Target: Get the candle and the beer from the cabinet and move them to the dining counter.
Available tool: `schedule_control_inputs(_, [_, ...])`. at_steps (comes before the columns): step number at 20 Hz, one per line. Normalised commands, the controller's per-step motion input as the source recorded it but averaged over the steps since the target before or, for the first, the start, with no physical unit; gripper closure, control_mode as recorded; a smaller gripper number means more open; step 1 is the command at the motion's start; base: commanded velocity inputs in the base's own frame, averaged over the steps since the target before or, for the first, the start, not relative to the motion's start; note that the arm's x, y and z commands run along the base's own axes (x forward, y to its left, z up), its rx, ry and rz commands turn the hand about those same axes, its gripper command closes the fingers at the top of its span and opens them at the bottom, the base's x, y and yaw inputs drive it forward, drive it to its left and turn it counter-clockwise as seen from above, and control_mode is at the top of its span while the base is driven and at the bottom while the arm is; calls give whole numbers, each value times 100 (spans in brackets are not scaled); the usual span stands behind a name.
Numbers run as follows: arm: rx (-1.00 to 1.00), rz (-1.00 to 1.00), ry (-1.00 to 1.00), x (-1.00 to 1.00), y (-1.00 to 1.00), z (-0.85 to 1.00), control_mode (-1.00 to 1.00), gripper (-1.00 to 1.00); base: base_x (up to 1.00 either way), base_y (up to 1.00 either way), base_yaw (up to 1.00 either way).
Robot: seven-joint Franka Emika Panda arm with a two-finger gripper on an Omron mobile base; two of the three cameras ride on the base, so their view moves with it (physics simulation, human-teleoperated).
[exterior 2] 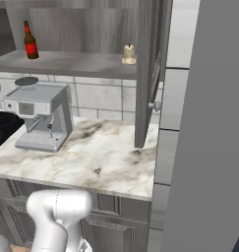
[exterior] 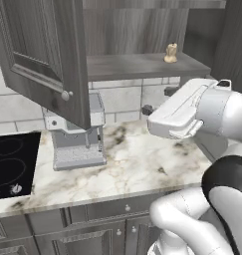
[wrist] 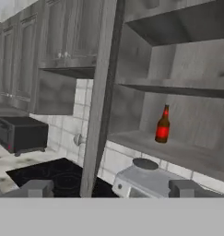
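Two fingertips (wrist: 37,188) wide apart, nothing between; beer (wrist: 162,124) on cabinet (wrist: 178,152) shelf, well ahead & above gripper (wrist: 111,189)

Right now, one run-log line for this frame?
gripper: open, empty | beer: on cabinet shelf | candle: same shelf, right end | cabinet doors: open

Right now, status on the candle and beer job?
Done: the cabinet doors are swung open, exposing the lower shelf. In hand: nothing; the tool is open and empty, looking toward the beer, which stands upright on the shelf. Left: both pickups. The candle also sits on that shelf, toward its right end, above the marble worktop with the coffee machine. Neither has been carried to the dining counter.
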Motion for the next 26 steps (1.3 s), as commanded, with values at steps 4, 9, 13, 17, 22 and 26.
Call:
schedule_control_inputs(4, [5,36,-5,10,-86,15,-100,-100,0,0,0])
schedule_control_inputs(9, [9,40,1,29,-40,20,-100,-100,0,0,0])
schedule_control_inputs(13, [7,33,9,30,-3,26,-100,-100,0,0,0])
schedule_control_inputs(17, [1,22,10,16,10,24,-100,-100,0,0,0])
schedule_control_inputs(22, [0,14,1,5,17,1,-100,-100,0,0,0])
schedule_control_inputs(26, [0,8,1,14,36,0,-100,-100,0,0,0])
